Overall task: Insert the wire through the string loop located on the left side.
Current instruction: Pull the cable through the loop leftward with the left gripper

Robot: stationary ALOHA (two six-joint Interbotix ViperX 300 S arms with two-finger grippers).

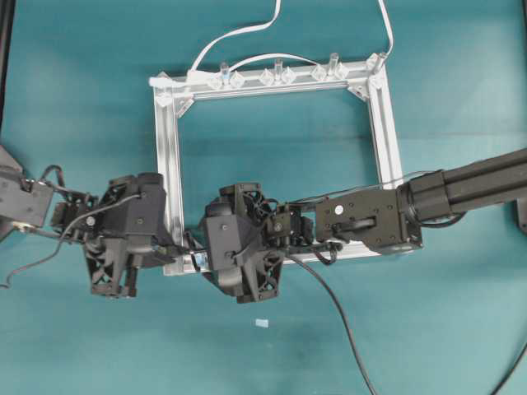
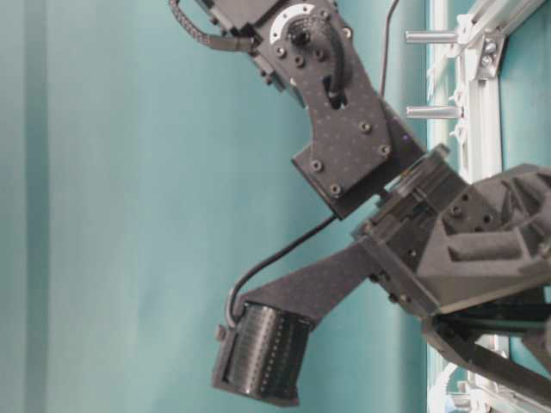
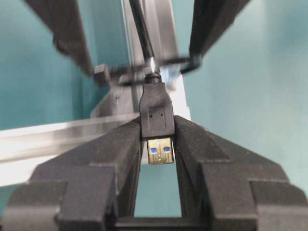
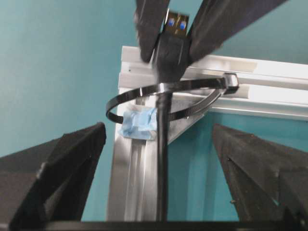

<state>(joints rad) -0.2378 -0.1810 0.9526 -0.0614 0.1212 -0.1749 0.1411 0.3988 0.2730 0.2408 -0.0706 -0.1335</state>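
One camera looks straight down from high up. It sees the whole metal frame (image 1: 276, 164) on the blue table (image 1: 82, 99), with both arms. A second camera sits low by the table, turned on its side and very close to one arm, with an edge of the frame at the right. A camera on the left gripper (image 3: 158, 144) looks out between its fingers. A camera on the right gripper (image 4: 159, 183) does the same from the other side. Both see the same frame corner, the plug (image 3: 157, 115) and the black loop (image 4: 168, 98).
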